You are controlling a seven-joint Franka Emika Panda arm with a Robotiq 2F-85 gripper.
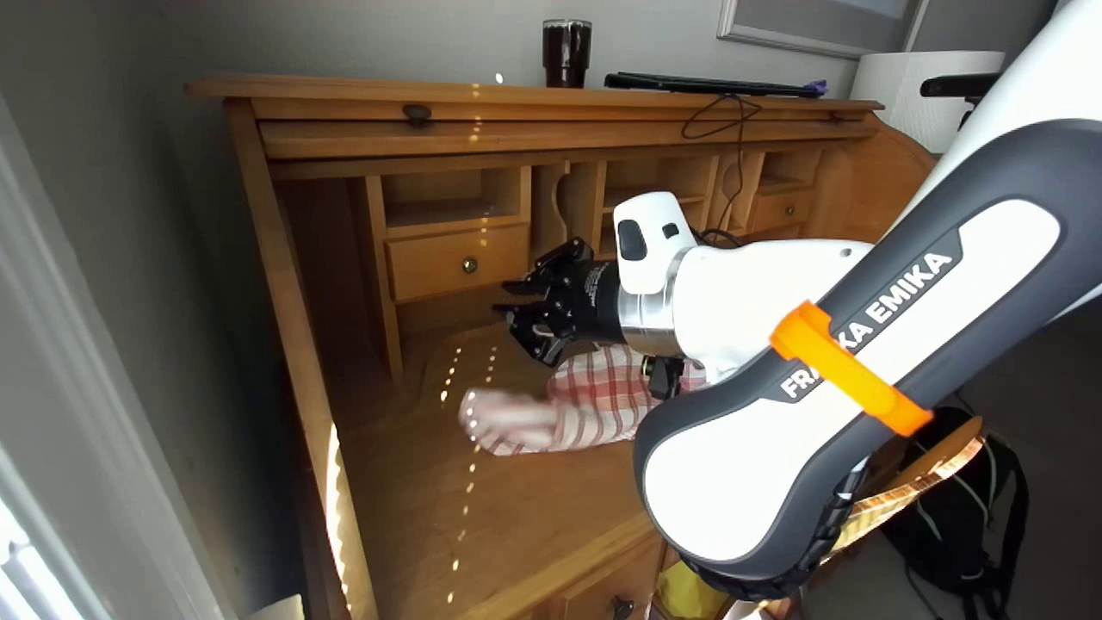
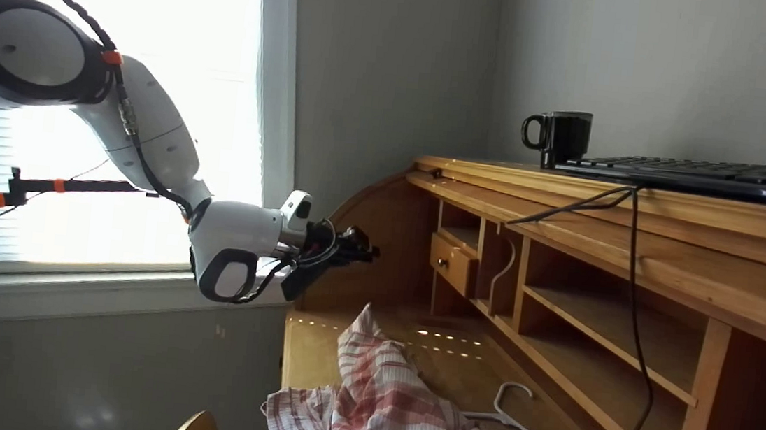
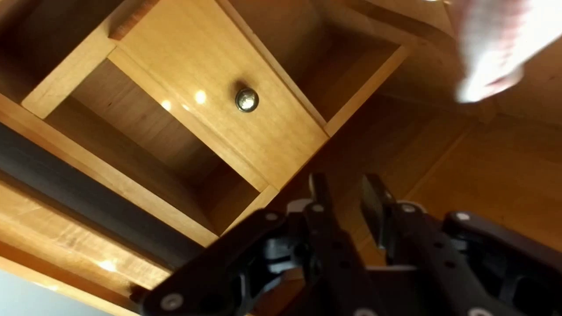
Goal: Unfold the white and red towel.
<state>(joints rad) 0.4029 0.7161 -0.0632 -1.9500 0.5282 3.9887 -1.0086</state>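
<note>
End effector [image 3: 346,186] clear of white and red towel [image 2: 392,412]

Its fingers stand partly spread above the tabletop [image 1: 551,508], nothing between them. The towel lies rumpled there, its long axis running roughly left-right in an exterior view, blurred narrow end [image 1: 504,418] pointing left; in an exterior view its peaked tip [image 2: 365,321] points toward the tabletop's far end

Gripper [image 3: 344,177]: fingers parted, gap free. Below tool: free air down to towel [image 2: 386,405], one corner peaked up. In the way beyond fingertips: drawer [image 3: 221,87], cubby dividers [image 3: 70,78]. Higher than tool: desk ledge [image 1: 560,138].
</note>
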